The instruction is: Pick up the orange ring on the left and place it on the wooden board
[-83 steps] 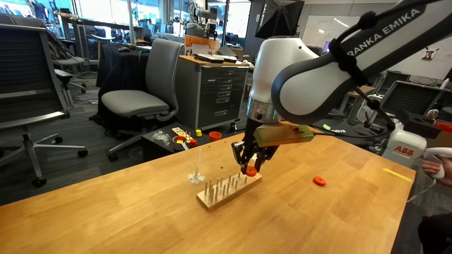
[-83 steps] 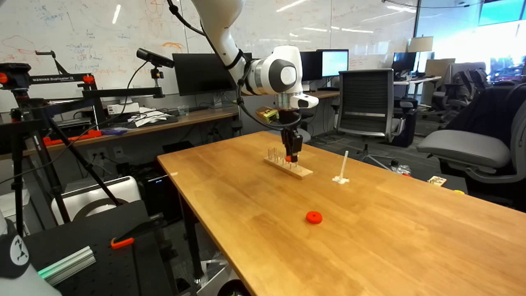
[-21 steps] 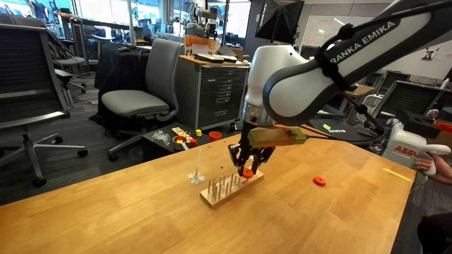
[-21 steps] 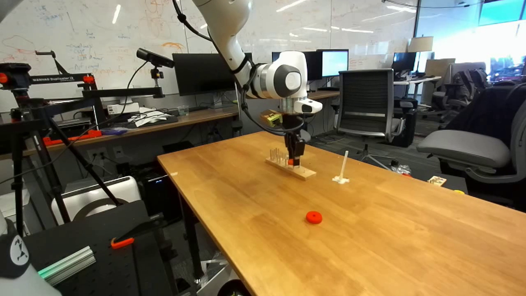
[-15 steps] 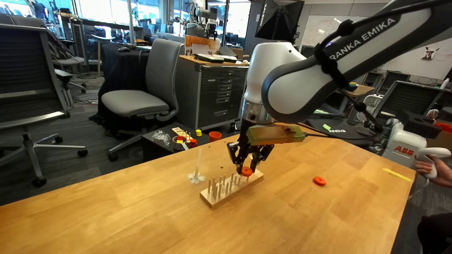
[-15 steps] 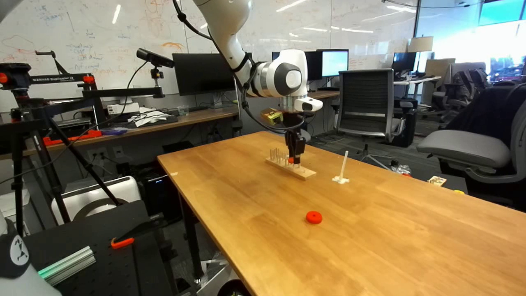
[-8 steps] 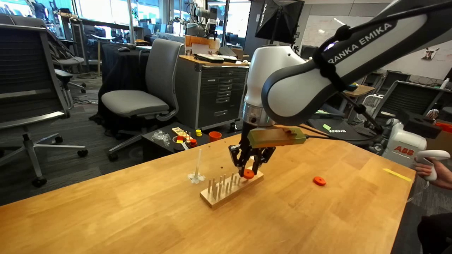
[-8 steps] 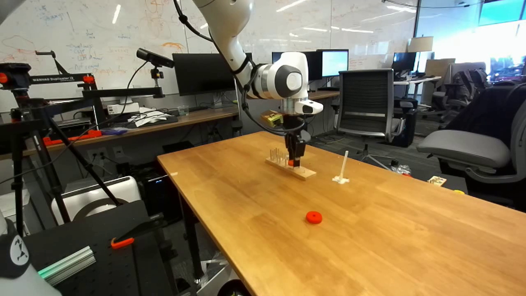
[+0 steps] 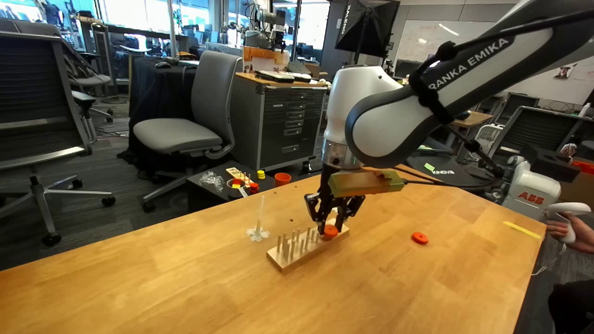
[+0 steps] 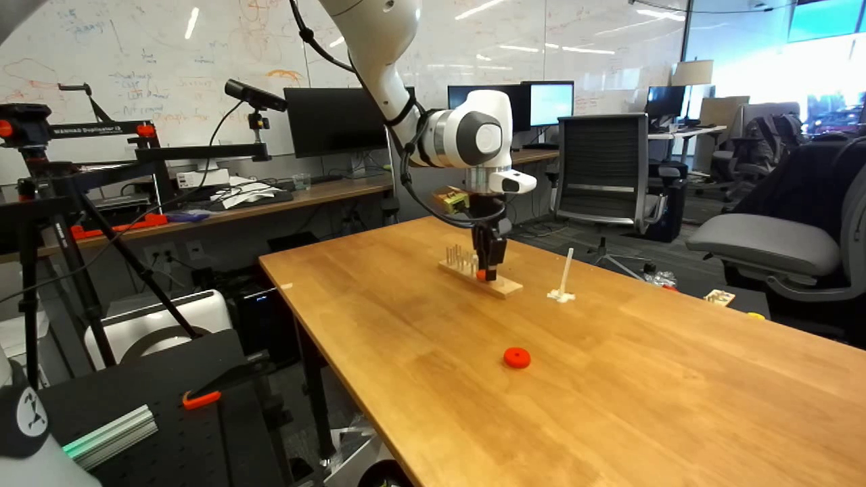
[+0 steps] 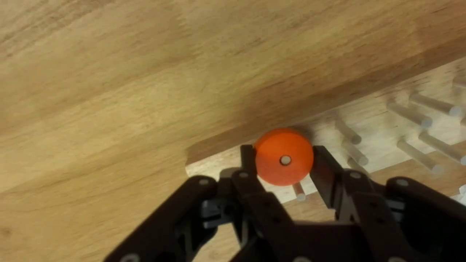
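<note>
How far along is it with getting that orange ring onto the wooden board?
Done: the orange ring is picked up, over the wooden board. In hand, apparently: setting it down; whether they touch isn't clear. Left: letting go, as the gripper is closed on it.

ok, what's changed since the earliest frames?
The claw has lowered the orange ring close to the wooden board; contact unclear. The wooden board slid slightly rightward in both exterior views. Nothing was let go: the claw stays shut on the orange ring. The other ring and the lone pin stayed put.
</note>
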`<state>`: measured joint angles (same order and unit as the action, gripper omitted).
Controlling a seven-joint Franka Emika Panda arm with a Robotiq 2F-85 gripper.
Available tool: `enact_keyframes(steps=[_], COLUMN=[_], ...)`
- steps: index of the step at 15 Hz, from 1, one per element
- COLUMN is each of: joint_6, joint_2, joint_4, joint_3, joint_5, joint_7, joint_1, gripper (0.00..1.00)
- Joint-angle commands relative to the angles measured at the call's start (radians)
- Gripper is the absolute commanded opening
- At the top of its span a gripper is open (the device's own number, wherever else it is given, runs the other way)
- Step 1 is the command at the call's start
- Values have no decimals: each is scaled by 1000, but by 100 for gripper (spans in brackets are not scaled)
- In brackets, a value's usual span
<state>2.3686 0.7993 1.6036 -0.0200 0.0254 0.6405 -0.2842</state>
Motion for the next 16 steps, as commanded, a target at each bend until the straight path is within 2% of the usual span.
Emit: enact_keyframes(steps=[1,2,3,7,11,13,16], joint_6=[-31,-35,-40,-65,-134,-254,-453], joint_2=[13,14,12,-30,-116,-145,-165], joint_4=[-23,-23,-23,-33,-92,-152,-255], joint_3=[2,3,5,1,-10,-2,33], joint_5=[-29,-30,-31,-16,39,83,91], joint_7=[-2,-1,-5,-11,-39,-104,-234], joint_1=[7,7,8,-4,-33,-36,-23], gripper=[18,53,69,98,100,100,100])
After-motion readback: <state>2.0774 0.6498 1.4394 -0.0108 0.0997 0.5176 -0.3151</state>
